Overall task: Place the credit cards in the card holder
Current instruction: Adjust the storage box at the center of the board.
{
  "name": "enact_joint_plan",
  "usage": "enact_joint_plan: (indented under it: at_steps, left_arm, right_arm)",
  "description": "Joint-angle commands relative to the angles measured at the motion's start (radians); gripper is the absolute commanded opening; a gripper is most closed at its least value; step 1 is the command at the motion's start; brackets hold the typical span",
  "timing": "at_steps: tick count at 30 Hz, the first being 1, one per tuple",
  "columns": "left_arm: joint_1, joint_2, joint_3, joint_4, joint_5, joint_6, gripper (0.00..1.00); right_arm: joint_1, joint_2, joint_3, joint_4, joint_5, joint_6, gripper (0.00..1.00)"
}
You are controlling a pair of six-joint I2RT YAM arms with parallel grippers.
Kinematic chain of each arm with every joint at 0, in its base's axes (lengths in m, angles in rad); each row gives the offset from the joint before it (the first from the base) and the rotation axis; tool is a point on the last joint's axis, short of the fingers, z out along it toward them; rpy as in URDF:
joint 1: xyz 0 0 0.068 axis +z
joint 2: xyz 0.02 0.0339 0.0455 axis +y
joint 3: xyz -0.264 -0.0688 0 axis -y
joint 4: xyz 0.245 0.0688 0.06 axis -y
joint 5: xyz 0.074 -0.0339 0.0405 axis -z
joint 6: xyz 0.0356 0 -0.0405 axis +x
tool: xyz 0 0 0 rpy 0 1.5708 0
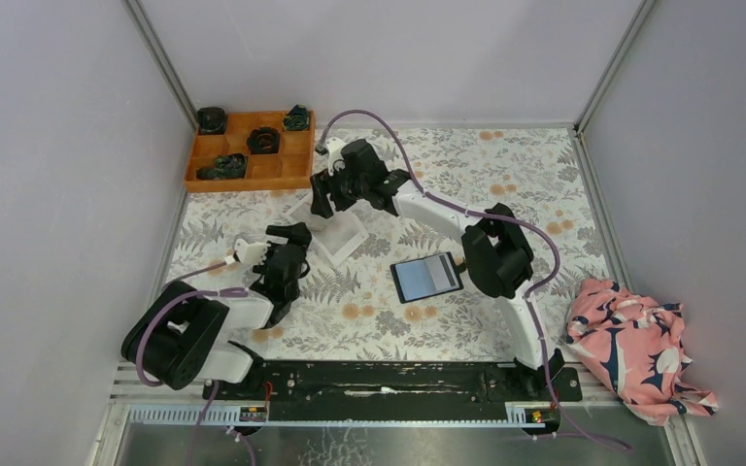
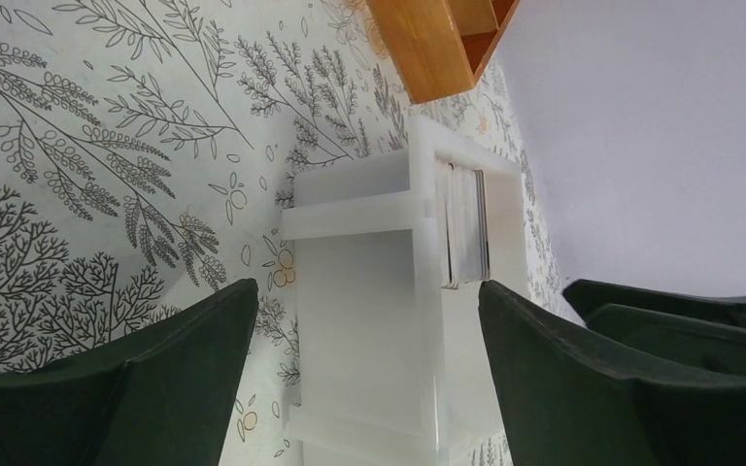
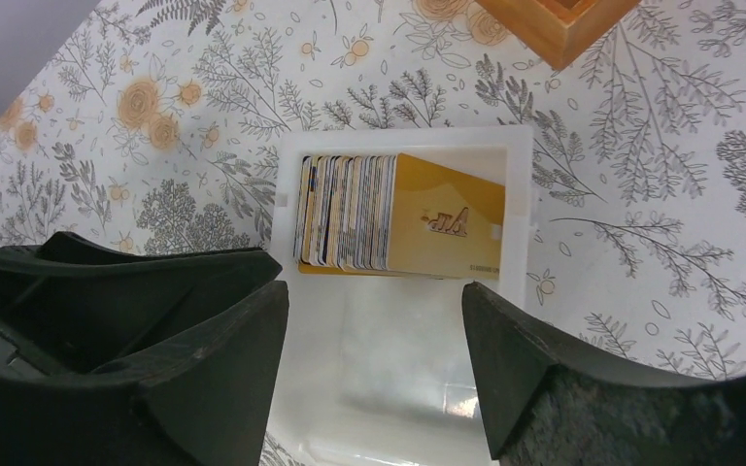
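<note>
Both are spread wide and empty: my right gripper (image 3: 374, 325) hangs over the white tray (image 3: 518, 204), where the credit cards (image 3: 379, 225) stand packed in one end; my left gripper (image 2: 369, 330) is low beside that tray. The card holder (image 1: 426, 277) lies open, near the tray.

The left pincer (image 2: 367, 293) gapes over a white tray (image 2: 350, 335) holding upright credit cards (image 2: 465, 229).

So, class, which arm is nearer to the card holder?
Right. The right arm's elbow sits just beside the card holder; the left arm lies well off to its left, with the left tool at the white tray.
</note>
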Motion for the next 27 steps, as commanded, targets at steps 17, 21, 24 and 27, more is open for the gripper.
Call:
enact_joint_plan:
  at_steps: [17,21,24,27]
  left_arm:
    - [0.021,-0.063,0.039,-0.208,-0.105,-0.155,0.82]
    - [0.026,-0.054,0.069,-0.303,-0.087,-0.237,0.82]
    - [0.03,-0.039,0.083,-0.337,-0.078,-0.275,0.83]
    - [0.036,-0.02,0.114,-0.388,-0.06,-0.309,0.84]
  right_arm:
    - [0.017,0.171,0.26,-0.051,-0.06,0.004,0.72]
    - [0.017,0.201,0.285,-0.057,-0.058,0.0,0.71]
    - [0.016,0.227,0.317,-0.071,-0.058,-0.001,0.71]
    - [0.016,0.263,0.368,-0.103,-0.062,-0.005,0.71]
